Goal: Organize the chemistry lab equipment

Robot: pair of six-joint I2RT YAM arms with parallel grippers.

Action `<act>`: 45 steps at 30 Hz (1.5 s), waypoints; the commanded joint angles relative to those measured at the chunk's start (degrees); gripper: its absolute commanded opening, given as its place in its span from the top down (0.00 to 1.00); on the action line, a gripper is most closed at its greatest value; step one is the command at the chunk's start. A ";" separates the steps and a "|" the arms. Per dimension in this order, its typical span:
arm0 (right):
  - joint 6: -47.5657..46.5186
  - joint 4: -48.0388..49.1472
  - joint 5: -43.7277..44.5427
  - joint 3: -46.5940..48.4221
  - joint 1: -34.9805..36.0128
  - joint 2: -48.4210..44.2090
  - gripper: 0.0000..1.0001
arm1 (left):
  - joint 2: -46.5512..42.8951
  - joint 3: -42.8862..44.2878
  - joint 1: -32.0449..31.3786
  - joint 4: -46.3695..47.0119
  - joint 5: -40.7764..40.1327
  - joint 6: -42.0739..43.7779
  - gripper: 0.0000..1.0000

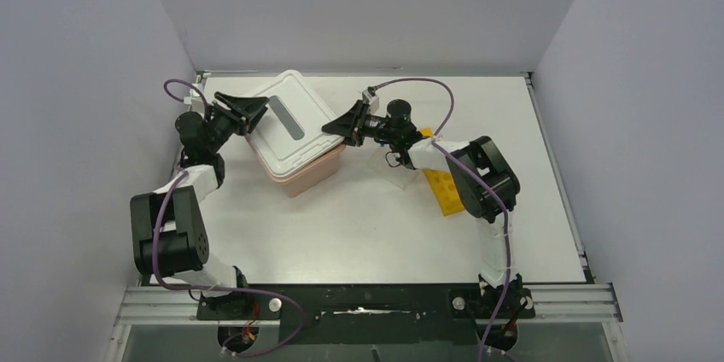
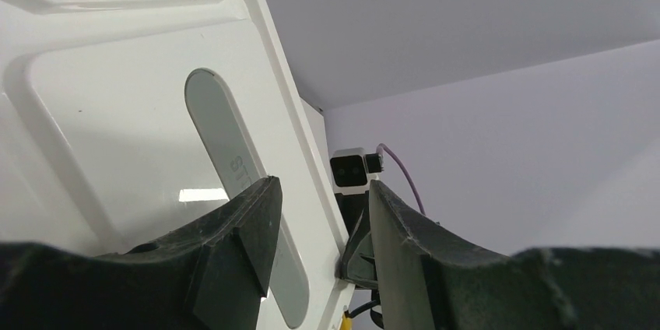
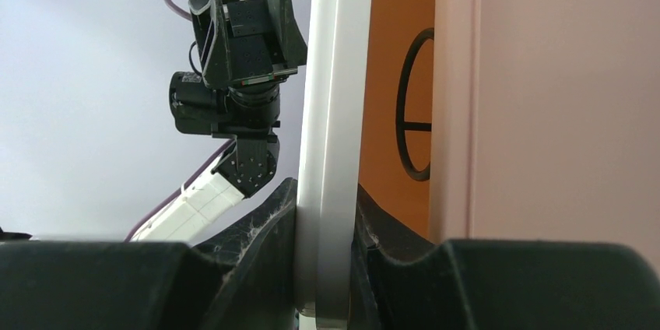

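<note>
The white lid (image 1: 286,123) lies tilted over the pink tub (image 1: 312,176) at mid table. My right gripper (image 1: 335,129) is shut on the lid's right rim (image 3: 335,73), one finger on each face. A black wire ring (image 3: 417,125) shows inside the tub, against its orange inner wall. My left gripper (image 1: 260,110) is at the lid's far left edge. In the left wrist view its jaws (image 2: 323,190) are part open over the lid's outer face, with nothing between them. A yellow holed rack (image 1: 444,189) lies under the right arm, and a clear rack (image 1: 399,176) stands beside it.
Grey walls close in the table on the left, back and right. Both arms reach inward over the tub from opposite sides. The left arm (image 3: 233,57) shows in the right wrist view, and the pink tub wall (image 3: 560,112) fills that view's right side.
</note>
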 commanded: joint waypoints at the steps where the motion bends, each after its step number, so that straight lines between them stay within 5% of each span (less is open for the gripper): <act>1: 0.76 2.34 -0.96 1.01 1.07 -4.23 1.00 | 1.09 1.49 -0.26 6.03 -0.53 -1.07 0.56; 10: -0.80 -0.78 -0.86 1.61 1.41 -5.59 0.99 | 3.93 2.85 -0.44 8.59 -0.34 -3.18 0.56; 16: -3.30 -3.18 0.65 -0.17 1.42 -7.52 0.83 | 5.68 1.83 -1.00 10.58 -0.27 -4.37 0.56; 24: -10.26 -10.51 2.24 0.26 1.35 -10.09 0.39 | 8.60 1.83 -1.65 13.98 0.28 -6.55 0.56; 30: -13.60 -14.05 2.65 -0.20 1.40 -11.57 0.20 | 10.04 1.52 -1.93 16.63 0.61 -8.64 0.56; 45: -29.24 -33.57 9.06 1.17 1.06 -18.28 0.12 | 10.81 1.24 -2.11 17.66 0.79 -9.45 0.56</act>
